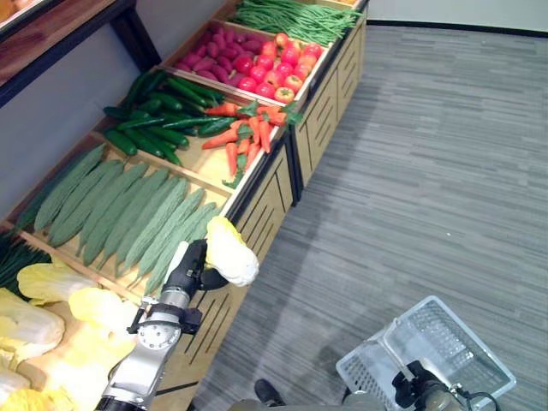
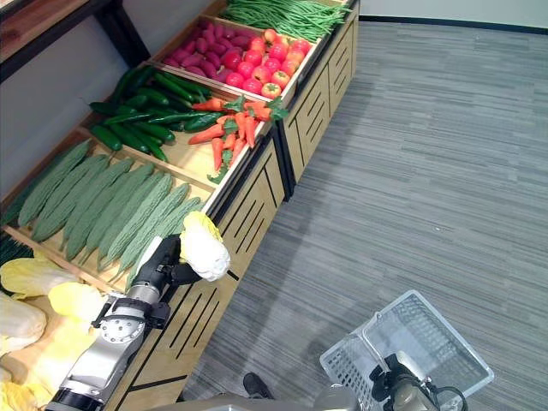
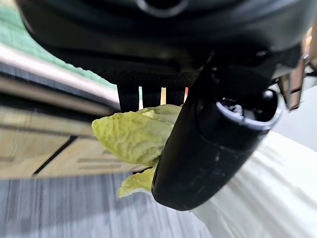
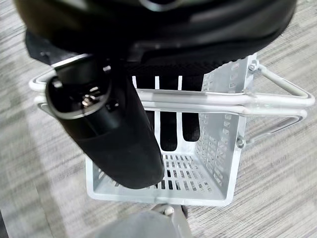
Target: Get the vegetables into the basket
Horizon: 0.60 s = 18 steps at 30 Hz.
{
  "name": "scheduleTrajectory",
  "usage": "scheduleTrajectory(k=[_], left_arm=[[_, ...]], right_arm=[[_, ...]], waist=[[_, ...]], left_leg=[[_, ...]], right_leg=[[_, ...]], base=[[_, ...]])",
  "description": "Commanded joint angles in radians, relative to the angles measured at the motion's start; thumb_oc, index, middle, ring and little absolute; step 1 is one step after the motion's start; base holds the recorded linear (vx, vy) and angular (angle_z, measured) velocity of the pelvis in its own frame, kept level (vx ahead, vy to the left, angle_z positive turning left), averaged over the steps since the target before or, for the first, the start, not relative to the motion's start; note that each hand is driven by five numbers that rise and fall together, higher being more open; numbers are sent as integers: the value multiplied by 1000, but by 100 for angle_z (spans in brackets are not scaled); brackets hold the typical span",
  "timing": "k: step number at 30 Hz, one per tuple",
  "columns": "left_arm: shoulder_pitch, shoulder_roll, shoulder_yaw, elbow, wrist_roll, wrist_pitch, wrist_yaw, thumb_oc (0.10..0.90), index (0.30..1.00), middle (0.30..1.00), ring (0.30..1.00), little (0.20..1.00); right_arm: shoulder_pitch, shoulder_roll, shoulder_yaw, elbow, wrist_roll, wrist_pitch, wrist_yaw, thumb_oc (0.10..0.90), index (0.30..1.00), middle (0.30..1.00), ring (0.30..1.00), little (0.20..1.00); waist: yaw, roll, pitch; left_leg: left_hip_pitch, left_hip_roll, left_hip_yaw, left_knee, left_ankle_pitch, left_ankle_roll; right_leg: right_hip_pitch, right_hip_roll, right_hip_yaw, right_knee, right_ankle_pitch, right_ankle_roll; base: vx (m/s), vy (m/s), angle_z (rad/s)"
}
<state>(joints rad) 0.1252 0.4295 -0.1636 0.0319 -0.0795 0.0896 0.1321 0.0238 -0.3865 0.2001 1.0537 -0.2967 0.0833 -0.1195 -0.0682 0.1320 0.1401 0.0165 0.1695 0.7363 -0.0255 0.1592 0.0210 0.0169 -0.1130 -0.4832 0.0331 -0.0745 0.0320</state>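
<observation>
Left robot hand (image 1: pixel 190 267) is pinching a napa cabbage (image 1: pixel 229 251) off the display shelf (image 1: pixel 257 201); transfer is underway. Next, I am carrying it over the basket (image 1: pixel 445 347) my right robot hand (image 4: pixel 124 134) is gripping.

Pale yellow-green cabbage (image 1: pixel 229 251) held aloft at shelf edge, white basket (image 1: pixel 445 351) empty

Left hand (image 1: pixel 186 267) with fingers clamped at arm's reach, right hand (image 4: pixel 124 129) low, fingers curled.

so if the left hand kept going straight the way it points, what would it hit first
The left hand, shut on a napa cabbage, points up along the display's front edge. It would probably meet the carrots first, though depth is unclear and it may pass above them.
</observation>
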Motion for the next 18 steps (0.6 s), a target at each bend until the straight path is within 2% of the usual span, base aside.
scheduleTrajectory(k=[1,2,3,4,5,6,7,8,9,10,11,14,15,17,18], left_arm=[[-109,18,113,-99,-1,-100,50,400,300,300,300,300],[-107,15,116,-92,-5,-104,52,400,300,300,300,300],[-100,13,125,-79,-11,-111,53,400,300,300,300,300],[-95,12,131,-68,-12,-118,63,400,300,300,300,300],[-96,12,132,-68,-12,-118,63,400,300,300,300,300],[-83,19,141,-72,-12,-124,75,400,300,300,300,300],[-83,20,142,-72,-12,-124,75,400,300,300,300,300],[-71,28,152,-78,-11,-123,79,400,300,300,300,300],[-63,34,154,-80,-8,-123,83,400,300,300,300,300],[-58,44,160,-81,1,-118,87,400,300,300,300,300],[-49,56,161,-86,13,-115,84,400,300,300,300,300],[-47,59,147,-80,17,-110,84,400,300,300,300,300],[-55,62,123,-54,33,-103,78,400,300,300,300,300],[-52,63,115,-43,30,-101,73,400,300,300,300,300],[-52,63,97,3,41,-90,69,400,300,300,300,300]], right_arm=[[-33,-15,64,8,40,-9,-16,400,300,300,300,300],[-38,-20,69,10,35,-11,-16,400,300,300,300,300],[-61,-45,99,8,-5,-11,-1,400,300,300,300,300],[-88,-47,113,18,10,-15,1,400,300,300,300,300],[-89,-47,114,18,10,-15,1,400,300,300,300,300],[-99,-49,115,16,31,-18,-4,400,300,300,300,300],[-99,-49,115,16,31,-19,-4,400,300,300,300,300],[-115,-50,126,30,34,-19,-2,400,300,300,300,300],[-121,-51,126,31,38,-21,-3,400,300,300,300,300],[-124,-51,129,34,39,-21,-1,400,300,300,300,300],[-123,-49,132,23,36,-19,5,400,300,300,300,300],[-111,-56,127,2,41,-15,5,400,300,300,300,300],[-116,-47,123,6,50,-11,0,400,300,300,300,300],[-112,-40,120,-1,53,-9,2,400,300,300,300,300],[-116,-25,116,-14,63,-7,-3,400,300,300,300,300]], waist=[[-6,-42,62],[3,-51,70],[43,-74,81],[72,-101,87],[71,-102,86],[92,-113,91],[91,-114,90],[113,-127,95],[124,-127,97],[126,-123,97],[120,-123,94],[118,-114,90],[115,-107,84],[116,-107,80],[114,-108,71]], left_leg=[[32,48,-22,-62,30,-218],[27,41,-59,-53,30,-214],[-19,-6,-287,-2,-10,-169],[-77,-63,-490,12,-68,-112],[-78,-64,-490,11,-66,-110],[-95,-101,-635,-14,-87,-93],[-96,-103,-636,-17,-84,-92],[-113,-139,-776,-15,-89,-88],[-126,-165,-844,-15,-86,-83],[-118,-170,-854,-18,-99,-73],[-98,-160,-824,-35,-103,-75],[-82,-164,-810,-46,-108,-65],[-62,-171,-794,-62,-119,-51],[-51,-173,-776,-62,-127,-46],[-36,-182,-758,-62,-142,-33]], right_leg=[[17,43,76,-120,-5,31],[15,47,87,-120,-8,29],[13,55,131,-120,-15,22],[11,59,177,-120,-9,10],[9,57,177,-120,-9,10],[11,68,232,-120,1,4],[9,67,230,-120,1,4],[7,82,289,-120,15,3],[2,87,314,-120,25,6],[7,92,329,-120,30,5],[13,95,339,-120,25,7],[17,85,344,-120,26,13],[21,71,350,-120,32,23],[26,65,353,-119,32,28],[28,55,362,-110,31,38]], base=[[-10,-413,-60],[4,-288,-99],[-21,-244,-137],[-20,-166,-154],[-24,-74,-173],[0,-7,-99],[-5,6,-106],[-23,64,-64],[-4,121,-104],[32,159,-94],[71,183,-87],[38,220,-66],[64,280,-35],[69,264,-14],[61,238,0]])
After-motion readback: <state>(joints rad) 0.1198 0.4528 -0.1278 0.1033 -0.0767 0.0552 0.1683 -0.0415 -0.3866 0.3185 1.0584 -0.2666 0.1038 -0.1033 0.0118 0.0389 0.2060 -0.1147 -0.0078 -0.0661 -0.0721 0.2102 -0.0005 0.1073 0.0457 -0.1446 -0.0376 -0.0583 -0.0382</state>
